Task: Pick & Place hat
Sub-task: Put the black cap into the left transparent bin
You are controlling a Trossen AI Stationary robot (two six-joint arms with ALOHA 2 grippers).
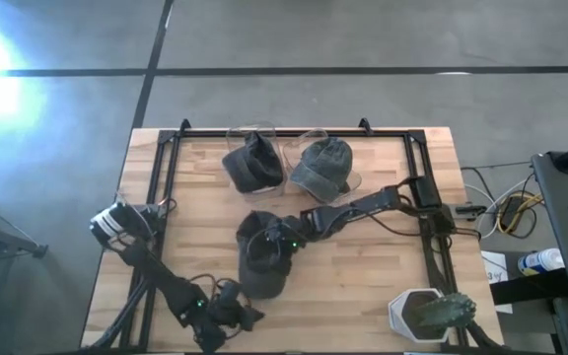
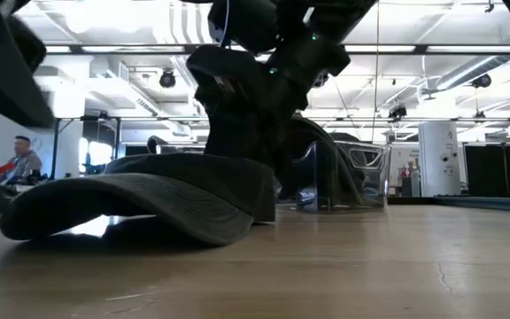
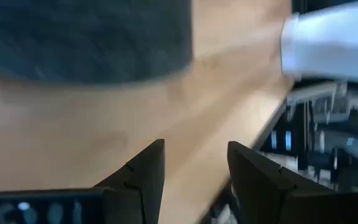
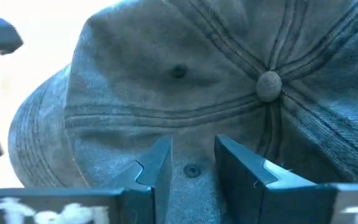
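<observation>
A dark grey cap (image 1: 262, 268) lies at the table's middle, its brim (image 2: 104, 211) resting on the wood. My right gripper (image 1: 282, 238) reaches in from the table's right and sits on the cap's crown (image 4: 166, 81). Its fingers stand close together with cloth between them. My left gripper (image 1: 239, 316) is moving near the table's near edge, just on the near side of the cap, open and touching nothing. In the left wrist view the left gripper (image 3: 196, 163) hovers over bare wood, with the cap (image 3: 86, 37) ahead of it. My right gripper (image 4: 193, 155) pinches the cloth of the cap's crown beside a small eyelet (image 4: 191, 170), a little way from the top button (image 4: 268, 84). The fingers come from above, slanting in from the table's right. One layer or a fold, I cannot tell. The brim lies on the table.
Two more hats sit in clear containers at the far side: a dark one (image 1: 254, 163) and a grey-green one (image 1: 321, 166). A black frame rail (image 1: 294, 131) runs around the table. A white pot with a plant (image 1: 427, 314) stands at the near right corner.
</observation>
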